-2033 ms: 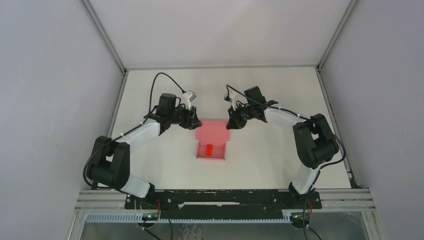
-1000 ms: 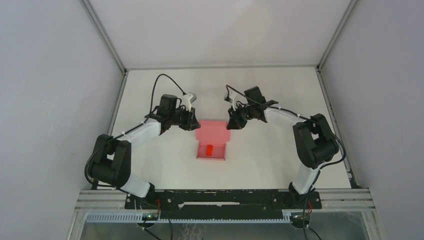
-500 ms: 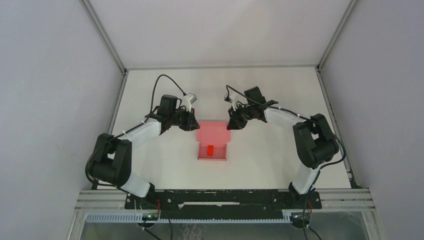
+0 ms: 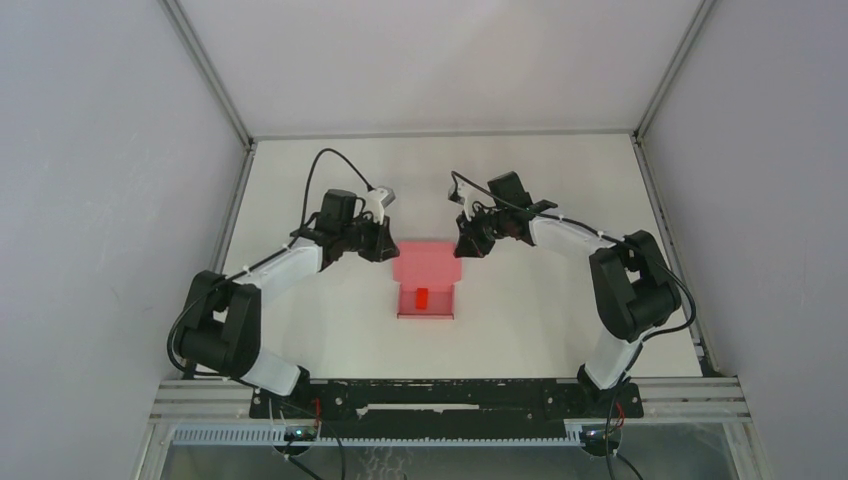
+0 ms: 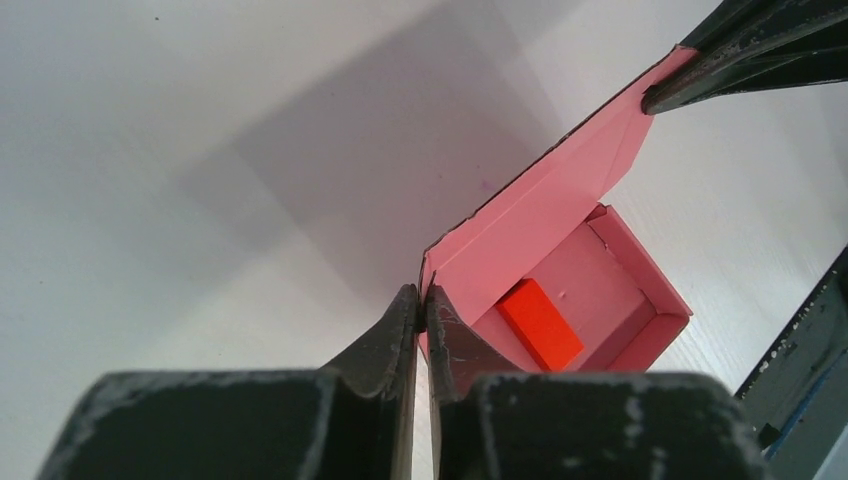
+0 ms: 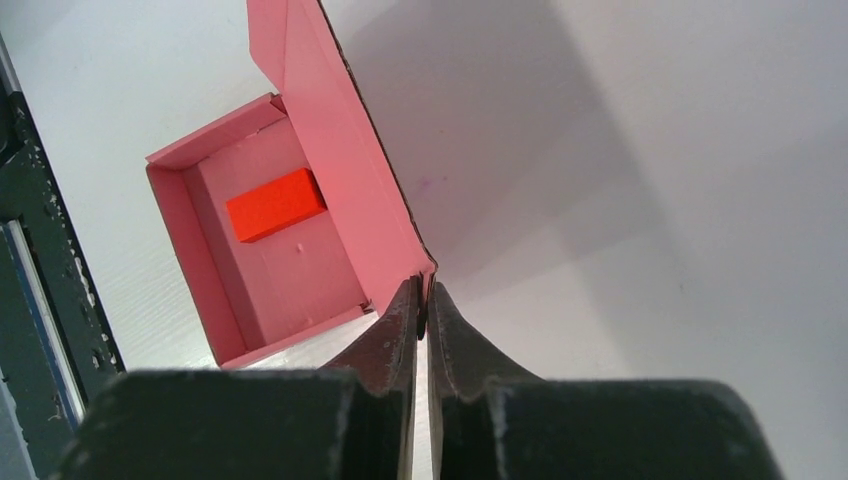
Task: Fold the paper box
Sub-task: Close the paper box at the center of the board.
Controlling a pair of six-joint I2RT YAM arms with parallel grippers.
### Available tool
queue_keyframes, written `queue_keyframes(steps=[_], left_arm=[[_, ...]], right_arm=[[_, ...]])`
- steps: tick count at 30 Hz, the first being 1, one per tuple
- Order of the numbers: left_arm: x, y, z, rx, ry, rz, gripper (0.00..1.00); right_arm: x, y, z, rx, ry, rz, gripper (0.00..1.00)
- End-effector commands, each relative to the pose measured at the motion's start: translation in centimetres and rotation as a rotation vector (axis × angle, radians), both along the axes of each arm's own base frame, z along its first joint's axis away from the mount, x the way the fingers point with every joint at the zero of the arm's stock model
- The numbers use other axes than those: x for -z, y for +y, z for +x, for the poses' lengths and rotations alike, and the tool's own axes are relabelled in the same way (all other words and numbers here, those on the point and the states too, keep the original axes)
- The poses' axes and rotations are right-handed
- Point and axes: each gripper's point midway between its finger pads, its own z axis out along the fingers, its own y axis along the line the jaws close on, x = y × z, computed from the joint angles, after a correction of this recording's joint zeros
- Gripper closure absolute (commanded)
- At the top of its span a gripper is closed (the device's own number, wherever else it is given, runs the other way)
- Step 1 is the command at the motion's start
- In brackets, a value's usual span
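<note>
The pink paper box [image 4: 424, 268] sits mid-table, its open tray toward me and its wide lid flap [image 5: 540, 225] raised at the far side. A small red block [image 4: 421, 297] lies inside the tray, also plain in the wrist views [image 5: 540, 323] [image 6: 275, 204]. My left gripper [image 4: 388, 250] is shut on the lid's left corner, the pink edge pinched between the tips [image 5: 421, 300]. At the lid's right corner my right gripper [image 4: 461, 248] is shut on the card [image 6: 424, 295]. The lid [image 6: 340, 160] spans between the two grips.
White walls enclose the table on the left, back and right, with metal rails [image 4: 240, 190] along the table's sides. Both arms arch inward from their bases at the near edge [image 4: 440, 400]. In the left wrist view the right gripper's dark fingers [image 5: 740, 60] show at the top right.
Both grippers have closed tighter on the lid's corners, the left more than the right. The arms and the box have hardly shifted.
</note>
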Motion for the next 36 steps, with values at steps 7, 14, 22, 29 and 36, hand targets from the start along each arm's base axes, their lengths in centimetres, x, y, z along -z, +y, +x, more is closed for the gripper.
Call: queue_keyframes(steps=[7,14,22,29,36], left_arm=[[-2.9,-0.8,0.2,-0.048,-0.097,0.065,0.9],[-3.0,-1.0,0.1,-0.098,-0.119,0.115,0.9],[-4.1,-1.5,0.1,-0.125,-0.15,0.132,0.9],[-5.4,-2.1,0.1,-0.159,-0.174,0.135,0.9],[-5.8,-3.2,-0.2,-0.162,-0.177,0.136,0.9]], right_arm=[[-3.3,1.5,1.1,0.031,-0.122,-0.004,0.94],[-3.1,1.9,1.4,0.08,-0.167,-0.064,0.95],[-4.7,2.1,1.4,0.119,-0.226,-0.084,0.96],[-5.8,2.2,1.2,0.164,-0.268,-0.107,0.96],[-5.3,3.0,0.5,0.199,-0.277,-0.148,0.97]])
